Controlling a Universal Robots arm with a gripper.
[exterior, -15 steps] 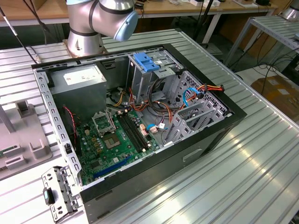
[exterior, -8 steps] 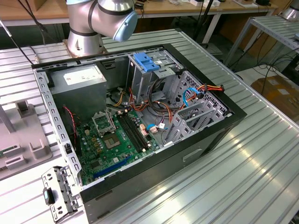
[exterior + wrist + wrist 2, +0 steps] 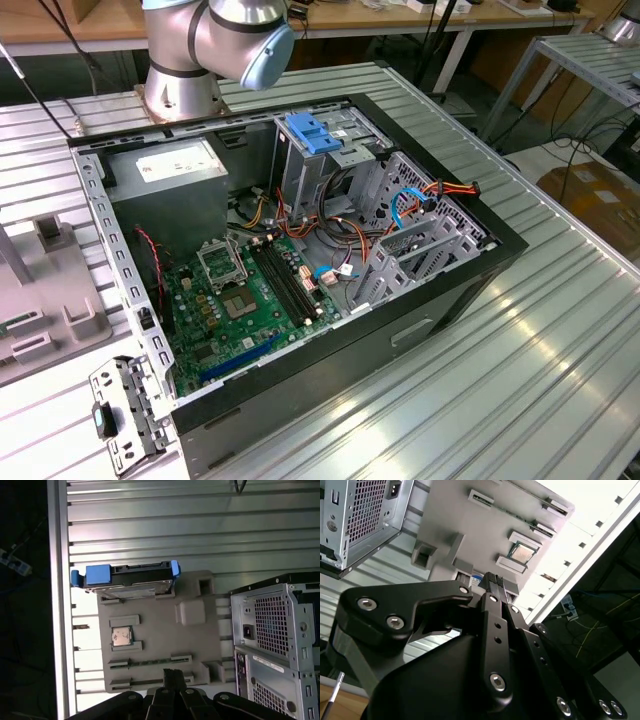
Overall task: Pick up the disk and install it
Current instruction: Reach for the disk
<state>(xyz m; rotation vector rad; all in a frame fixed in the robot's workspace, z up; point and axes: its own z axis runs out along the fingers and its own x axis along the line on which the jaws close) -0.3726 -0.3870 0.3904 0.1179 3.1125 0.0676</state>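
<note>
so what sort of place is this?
Likely a robotics lab bench set up for PC assembly: an open computer case on a slatted metal table, the arm mounted beside it, and a grey fixture tray holding the disk.

Robotics lab, slatted aluminium bench (image 3: 560,330), opened computer case (image 3: 400,340), robot arm (image 3: 215,35)

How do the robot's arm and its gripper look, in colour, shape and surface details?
In the exterior view the arm is built of thick round segments in silvery metal, with a light blue cap closing one joint. In the second wrist view the gripper is matte black, made of flat angular link plates joined by shiny silver screws.
</note>
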